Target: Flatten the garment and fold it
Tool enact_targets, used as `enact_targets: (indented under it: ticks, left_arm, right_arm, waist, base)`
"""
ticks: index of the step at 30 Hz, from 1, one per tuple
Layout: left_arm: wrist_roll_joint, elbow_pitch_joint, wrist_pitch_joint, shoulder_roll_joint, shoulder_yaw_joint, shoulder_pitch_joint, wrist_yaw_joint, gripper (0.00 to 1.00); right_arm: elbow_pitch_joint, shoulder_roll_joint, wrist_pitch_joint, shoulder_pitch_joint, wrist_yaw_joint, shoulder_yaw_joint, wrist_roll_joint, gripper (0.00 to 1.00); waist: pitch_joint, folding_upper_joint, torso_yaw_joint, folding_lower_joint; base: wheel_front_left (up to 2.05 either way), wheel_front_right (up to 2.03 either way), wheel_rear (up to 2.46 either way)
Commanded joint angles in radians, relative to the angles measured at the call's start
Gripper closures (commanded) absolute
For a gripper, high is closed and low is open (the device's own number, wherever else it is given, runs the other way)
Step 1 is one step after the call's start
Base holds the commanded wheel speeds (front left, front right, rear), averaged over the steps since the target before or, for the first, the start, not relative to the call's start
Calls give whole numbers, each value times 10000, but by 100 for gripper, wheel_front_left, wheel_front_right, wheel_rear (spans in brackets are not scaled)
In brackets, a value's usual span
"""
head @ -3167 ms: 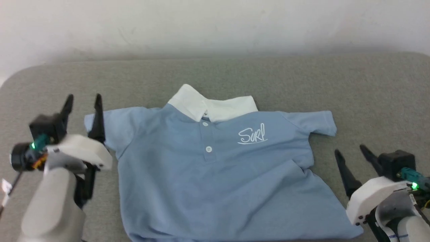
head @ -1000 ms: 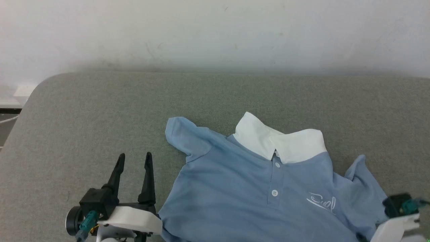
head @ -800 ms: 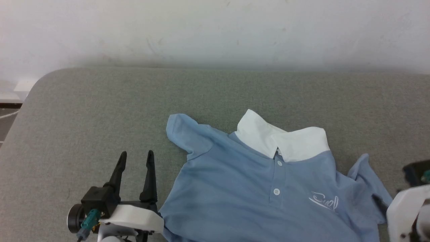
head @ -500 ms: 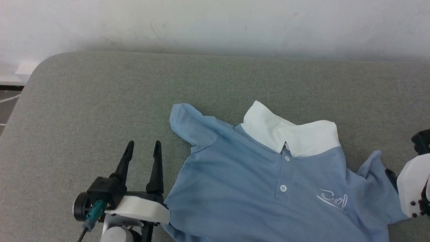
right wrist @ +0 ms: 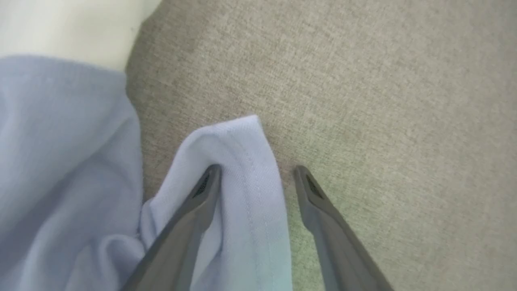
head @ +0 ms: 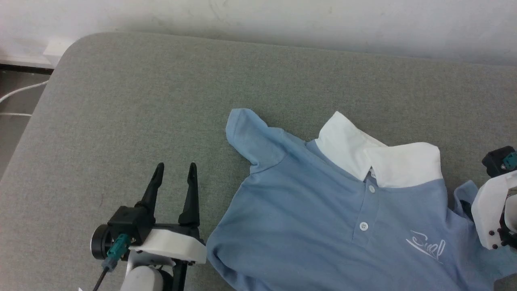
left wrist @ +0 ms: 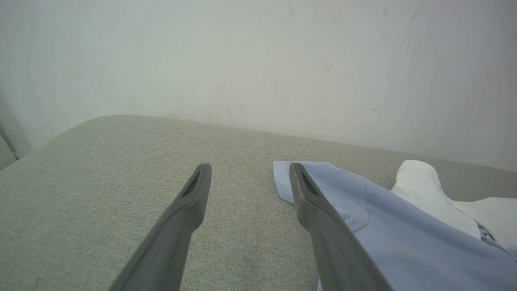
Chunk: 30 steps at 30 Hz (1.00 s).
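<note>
We see the garment (head: 323,226) lying face up on the grey cushion (head: 141,101) — our left gripper (head: 175,166) spread just beside it, our right gripper (right wrist: 257,169) spread astride one sleeve (right wrist: 242,149), not pinching it.

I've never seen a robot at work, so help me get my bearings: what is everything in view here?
polo shirt: one, light blue, face up on the padded surface
collar: one, white, at the shirt's top
buttons: two, white, below the collar
logo: one, white script, on the chest
padded surface: one, grey, under the shirt
wall: one, off-white, behind the surface
cables: two, white, past the surface's left edge
left gripper: one, dark fingers, open, above bare surface beside the shirt
right gripper: one, dark fingers, open, with a sleeve edge between them
</note>
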Motion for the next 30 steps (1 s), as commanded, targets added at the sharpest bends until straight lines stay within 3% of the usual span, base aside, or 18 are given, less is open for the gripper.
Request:
enact_targets:
  ticks: [1, 8, 14, 19, 20, 22, 30]
  left_arm:
    - [79, 19, -47, -39, -1, -89, -5, 0]
    - [42, 139, -47, -9, 81, 51, -12, 0]
    - [42, 190, -47, 44, 92, 154, -40, 0]
    - [14, 171, -47, 102, 126, 307, -36, 0]
    - [11, 174, -47, 120, 125, 331, -39, 0]
    - [4, 186, -47, 146, 111, 336, -47, 0]
    - [-136, 141, 168, 246, 24, -26, -186, 0]
  right_arm:
    - [338, 238, -40, 206, -6, 326, 119, 100]
    - [1280, 51, -1490, -237, -6, -418, 44, 100]
    - [2420, 2, -2284, -428, -6, -2688, -989, 100]
    - [2942, 544, -2444, -186, -6, -4100, -1863, 100]
    - [2976, 747, -2358, -102, -6, -4161, -1900, 95]
    - [3008, 991, -2366, 14, -6, -4318, -2062, 0]
    - [1883, 1721, -4146, 10, -6, -4486, -2554, 0]
  waist:
    - [11, 0, -7, 0]
    - [-396, 0, -531, 0]
    - [-749, 0, -949, 0]
    - [-920, 0, -1221, 0]
    - [-932, 0, -1266, 0]
    - [-928, 0, -1339, 0]
    - [-870, 0, -1606, 0]
  base:
    - [0, 0, 0]
    - [0, 0, 0]
    - [0, 0, 0]
    - [0, 0, 0]
    - [0, 0, 0]
    - [0, 0, 0]
    - [0, 0, 0]
